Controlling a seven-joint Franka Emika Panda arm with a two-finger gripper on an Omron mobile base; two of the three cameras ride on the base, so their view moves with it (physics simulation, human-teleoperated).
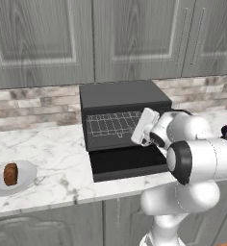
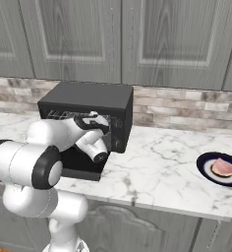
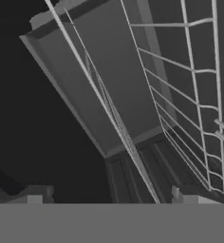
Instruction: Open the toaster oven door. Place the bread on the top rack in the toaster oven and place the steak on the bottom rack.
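Jaws stood wide apart, empty, in front of the open toaster oven, beside the bottom rack. No readable writing.

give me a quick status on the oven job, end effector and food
End effector at the oven mouth, empty, spread unclear. Toaster oven door down flat, open. Bread on its plate far left, steak on the dark plate right. Nothing blocking.

Probably a home kitchen: marble counter, grey cabinets, toaster oven.

Glossy white rounded arm with black joints
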